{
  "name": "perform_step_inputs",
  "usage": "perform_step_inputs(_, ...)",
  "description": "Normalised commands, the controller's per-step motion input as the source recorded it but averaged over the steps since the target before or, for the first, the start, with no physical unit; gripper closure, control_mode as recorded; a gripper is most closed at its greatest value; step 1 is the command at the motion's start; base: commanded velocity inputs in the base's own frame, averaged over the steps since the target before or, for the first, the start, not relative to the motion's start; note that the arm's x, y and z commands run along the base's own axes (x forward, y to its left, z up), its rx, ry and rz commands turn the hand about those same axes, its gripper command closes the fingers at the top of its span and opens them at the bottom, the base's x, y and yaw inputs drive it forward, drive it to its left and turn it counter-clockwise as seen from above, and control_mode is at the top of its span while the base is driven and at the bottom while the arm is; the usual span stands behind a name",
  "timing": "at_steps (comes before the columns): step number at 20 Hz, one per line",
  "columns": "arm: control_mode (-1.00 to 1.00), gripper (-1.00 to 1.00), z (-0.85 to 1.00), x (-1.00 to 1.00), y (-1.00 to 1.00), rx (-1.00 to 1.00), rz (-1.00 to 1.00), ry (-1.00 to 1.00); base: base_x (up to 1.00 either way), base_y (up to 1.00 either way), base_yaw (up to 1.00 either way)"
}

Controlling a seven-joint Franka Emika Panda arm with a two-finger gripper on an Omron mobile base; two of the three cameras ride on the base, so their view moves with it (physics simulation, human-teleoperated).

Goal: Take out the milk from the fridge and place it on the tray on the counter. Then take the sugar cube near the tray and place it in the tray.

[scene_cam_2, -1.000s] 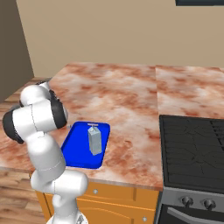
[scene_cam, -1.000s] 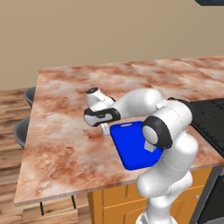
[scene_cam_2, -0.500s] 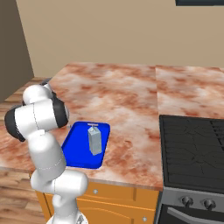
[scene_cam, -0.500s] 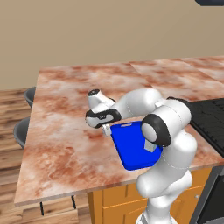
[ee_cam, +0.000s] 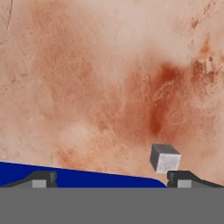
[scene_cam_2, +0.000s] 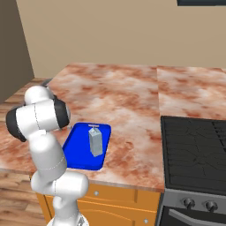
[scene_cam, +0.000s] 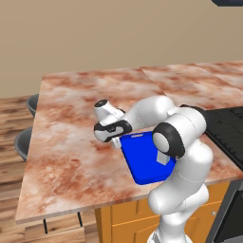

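While your gripper (ee_cam: 109, 178) hangs low over the counter (ee_cam: 100, 78), its jaws stand wide apart with nothing between them. You will find the sugar cube (ee_cam: 164, 158) lying on the stone just beside the tray (ee_cam: 87, 178), close against the inner side of one fingertip, outside the rim. From the right base view, the milk (scene_cam_2: 95, 141) stands upright inside the tray (scene_cam_2: 75, 148), toward its right side. From the left base view, your hand sits at the tray's (scene_cam: 142, 161) far left corner.
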Motion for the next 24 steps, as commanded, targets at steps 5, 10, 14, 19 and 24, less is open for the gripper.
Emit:
perform_step_inputs(5, -1.00, -1.00, -0.01, 0.00, 0.00, -0.06, 0.00, 0.00, 0.00, 0.00, 0.00)
perform_step_inputs(10, -1.00, -1.00, -0.02, 0.05, 0.04, -0.08, 0.00, 0.00, 0.00, 0.00, 0.00)
perform_step_inputs(14, -1.00, -1.00, -0.06, 0.13, 0.05, -0.14, 0.00, 0.00, 0.00, 0.00, 0.00)
perform_step_inputs(19, -1.00, -1.00, -0.06, 0.22, 0.00, -0.09, 0.00, 0.00, 0.00, 0.00, 0.00)
perform_step_inputs(24, -1.00, -1.00, 0.00, 0.16, -0.01, -0.02, 0.00, 0.03, 0.00, 0.00, 0.00)
